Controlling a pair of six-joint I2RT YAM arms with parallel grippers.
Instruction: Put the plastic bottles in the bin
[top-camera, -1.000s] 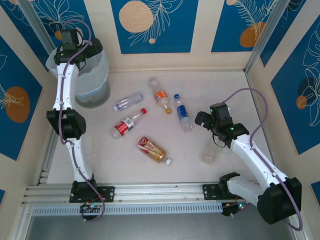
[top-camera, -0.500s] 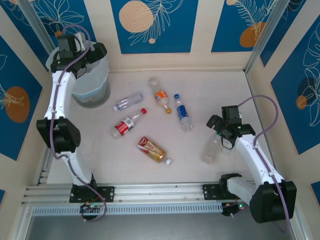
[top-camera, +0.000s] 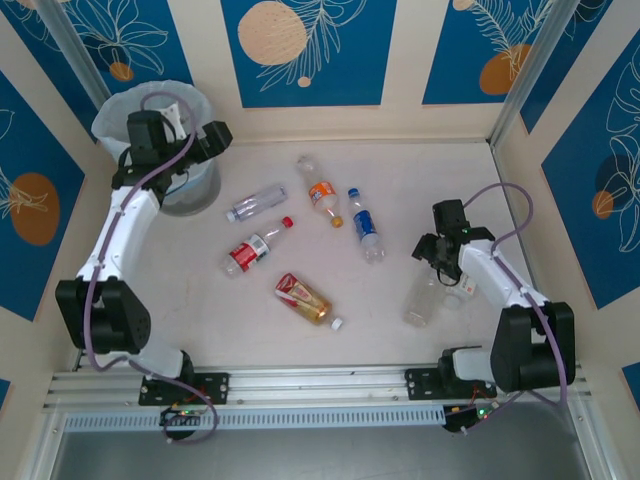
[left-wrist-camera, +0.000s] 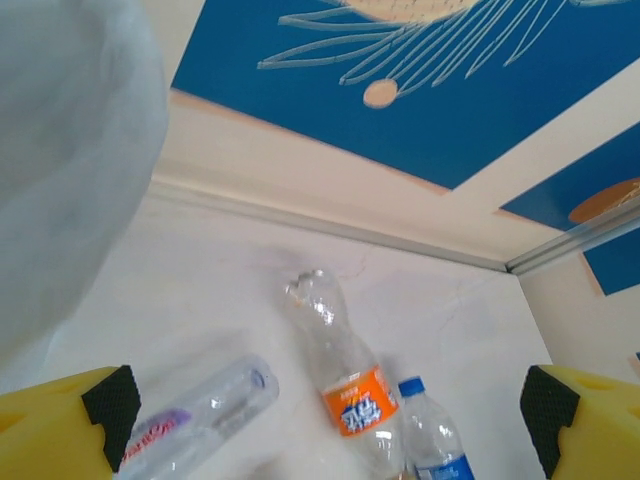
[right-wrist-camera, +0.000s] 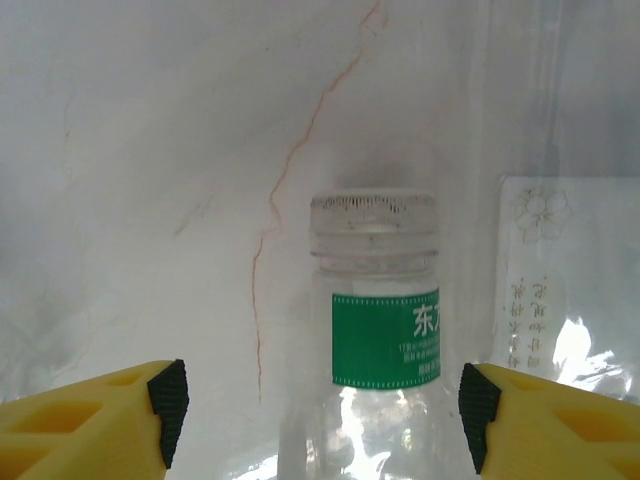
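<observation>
Your spread, empty left end effector (left-wrist-camera: 328, 405) has left the round grey bin (top-camera: 110, 115); your spread right end effector (right-wrist-camera: 323, 400) now brackets a clear green-labelled plastic bottle (right-wrist-camera: 375, 330).

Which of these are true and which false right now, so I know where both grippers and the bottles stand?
1. The left gripper holds a bottle. False: it is open and empty, beside the bin.
2. The right gripper is open, with a green-labelled bottle in front of it. True.
3. The orange-labelled bottle lies on the table. True.
4. The red-yellow bottle is in the bin. False: it lies on the table.
</observation>
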